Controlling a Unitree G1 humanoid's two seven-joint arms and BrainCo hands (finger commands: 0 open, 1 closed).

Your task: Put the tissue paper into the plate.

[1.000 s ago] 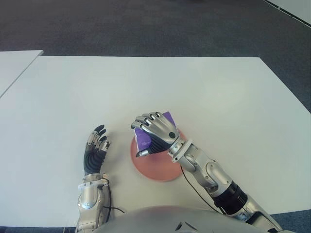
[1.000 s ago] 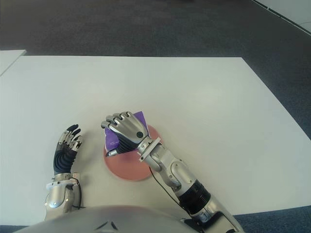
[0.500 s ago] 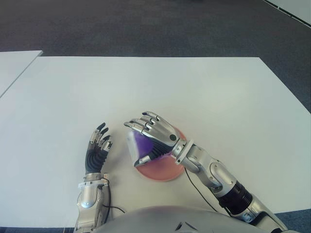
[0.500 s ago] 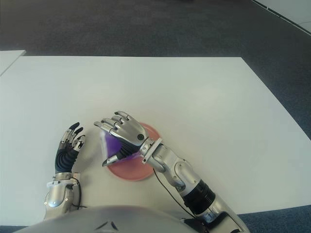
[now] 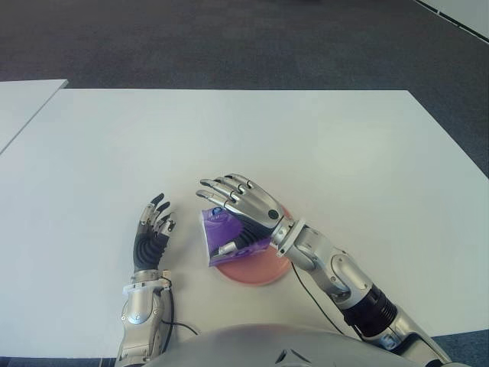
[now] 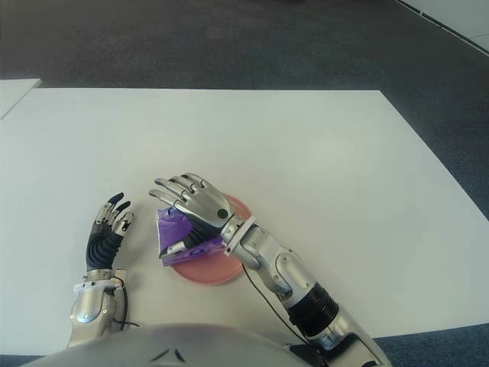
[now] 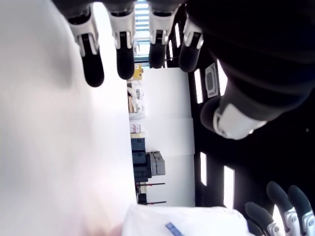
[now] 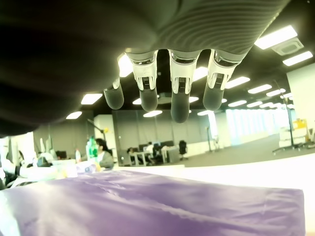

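The purple tissue pack (image 5: 223, 236) lies on the plate's (image 5: 263, 267) left rim, long axis running near-to-far; the right hand (image 5: 243, 206) hovers above, fingers spread, holding nothing. The left hand (image 5: 151, 229) shows left of the plate, relaxed and empty.

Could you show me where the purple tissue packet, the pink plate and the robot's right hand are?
tissue packet (image 5: 216, 228): left eye view, its purple top face.
plate (image 5: 260, 269): left eye view, bare pink part near the rim.
right hand (image 5: 248, 202): left eye view, back of the open hand.
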